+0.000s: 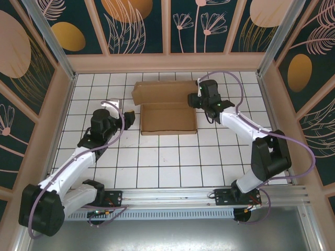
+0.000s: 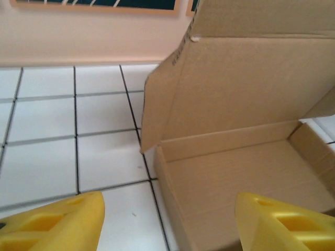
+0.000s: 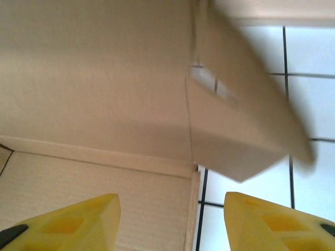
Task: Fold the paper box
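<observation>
The tiled table (image 1: 157, 167) is seen whole from the overhead camera alone, enclosed by a low tan wall (image 1: 167, 63) on the far side and both flanks. The paper box (image 1: 167, 119) is set on the far half of the table, roughly centred, as an open shallow tray with its lid (image 1: 162, 91) raised along the far edge. Several rows of bare tile are left between the tray's near edge and the arm bases, and a narrower strip is left between the lid and the far wall. Open tile is also seen on each side of the box, out to the flank walls.

The left gripper (image 1: 121, 109) is placed just beside the tray's left edge, and the right gripper (image 1: 196, 99) at the lid's right end. How wide each stands cannot be judged from overhead.

That is settled by the wrist cameras. In the left wrist view, the two yellow fingers (image 2: 57, 225) are held well apart, one over tile and one over the tray floor, with the tray's left wall between them and nothing gripped. A side flap (image 2: 159, 104) is seen hanging from the lid's left end. In the right wrist view, the fingers (image 3: 277, 225) are likewise spread, unclamped, with the tray's right wall between them and a blurred flap (image 3: 235, 130) jutting out over the tiles.
</observation>
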You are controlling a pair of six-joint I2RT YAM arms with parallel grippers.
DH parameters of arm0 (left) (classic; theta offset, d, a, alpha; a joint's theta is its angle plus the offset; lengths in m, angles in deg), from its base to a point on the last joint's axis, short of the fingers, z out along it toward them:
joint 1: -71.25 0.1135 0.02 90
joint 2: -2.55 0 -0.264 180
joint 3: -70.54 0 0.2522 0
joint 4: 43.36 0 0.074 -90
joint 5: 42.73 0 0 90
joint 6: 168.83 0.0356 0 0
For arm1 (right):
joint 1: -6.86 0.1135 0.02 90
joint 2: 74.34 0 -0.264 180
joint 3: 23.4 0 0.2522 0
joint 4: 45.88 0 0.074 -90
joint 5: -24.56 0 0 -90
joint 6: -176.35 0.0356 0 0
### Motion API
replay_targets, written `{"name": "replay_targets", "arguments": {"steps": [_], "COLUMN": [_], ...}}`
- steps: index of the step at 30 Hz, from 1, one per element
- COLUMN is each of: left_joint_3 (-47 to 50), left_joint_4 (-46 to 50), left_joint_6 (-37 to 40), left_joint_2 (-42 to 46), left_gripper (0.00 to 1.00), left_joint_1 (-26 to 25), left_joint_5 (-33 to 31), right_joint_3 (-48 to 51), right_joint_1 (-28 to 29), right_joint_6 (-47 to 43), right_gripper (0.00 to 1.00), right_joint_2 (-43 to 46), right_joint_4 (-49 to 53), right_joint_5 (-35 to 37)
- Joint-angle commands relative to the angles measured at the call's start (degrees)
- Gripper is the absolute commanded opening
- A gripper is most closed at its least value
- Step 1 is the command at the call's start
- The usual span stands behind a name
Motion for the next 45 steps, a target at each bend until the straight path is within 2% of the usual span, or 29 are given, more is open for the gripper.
{"name": "replay_targets", "arguments": {"steps": [1, 3, 7, 11, 16, 18, 22, 27, 31, 40, 42, 45], "left_joint_3": [-4.6, -7.6, -12.3, -15.5, -18.6, -20.6, -21.3, -21.4, -21.0, -22.2, -23.6, -24.7], "left_joint_4": [-5.9, -5.9, -5.0, -4.1, -4.3, -2.5, -3.0, -4.1, -5.5, -6.4, -6.2, -5.0], "left_joint_6": [10.3, 11.7, 14.1, 18.0, 19.6, 21.2, 24.1, 24.1, 23.8, 22.7, 22.3, 22.4], "left_joint_2": [-5.9, -9.8, -15.0, -19.2, -22.9, -24.7, -26.6, -29.0, -29.8, -30.8, -31.2, -31.8], "left_gripper": [0.69, 0.67, 0.64, 0.64, 0.64, 0.63, 0.60, 0.56, 0.52, 0.47, 0.44, 0.36], "left_joint_1": [0.1, 1.0, 3.6, 4.3, 7.0, 8.0, 9.4, 11.9, 11.9, 11.9, 11.9, 11.9], "left_joint_5": [-3.0, -1.3, 6.4, 7.7, 12.3, 15.8, 19.7, 29.5, 30.0, 29.2, 29.4, 30.0], "right_joint_3": [-4.4, -5.0, -3.3, -2.6, 5.9, 7.2, 6.7, 9.0, 7.8, 4.0, 3.0, 1.5], "right_joint_1": [-1.4, -1.7, -2.9, -5.3, -6.2, -7.5, -9.0, -14.9, -17.5, -17.1, -16.6, -16.0], "right_joint_6": [-3.2, -4.9, -9.9, -13.8, -23.5, -27.3, -32.7, -31.9, -31.8, -32.1, -32.4, -32.8], "right_gripper": [0.53, 0.52, 0.48, 0.46, 0.50, 0.50, 0.46, 0.43, 0.43, 0.41, 0.38, 0.26], "right_joint_2": [-1.6, -2.2, -2.4, -3.6, -1.8, -2.2, -3.3, -2.9, -4.4, -7.0, -7.6, -8.5], "right_joint_4": [2.2, 2.3, -0.4, -3.0, -16.0, -17.8, -18.1, -22.5, -22.1, -19.3, -18.2, -16.2], "right_joint_5": [0.3, 0.2, -2.3, -8.1, -13.2, -17.7, -21.1, -33.5, -36.5, -40.1, -39.7, -39.1]}}
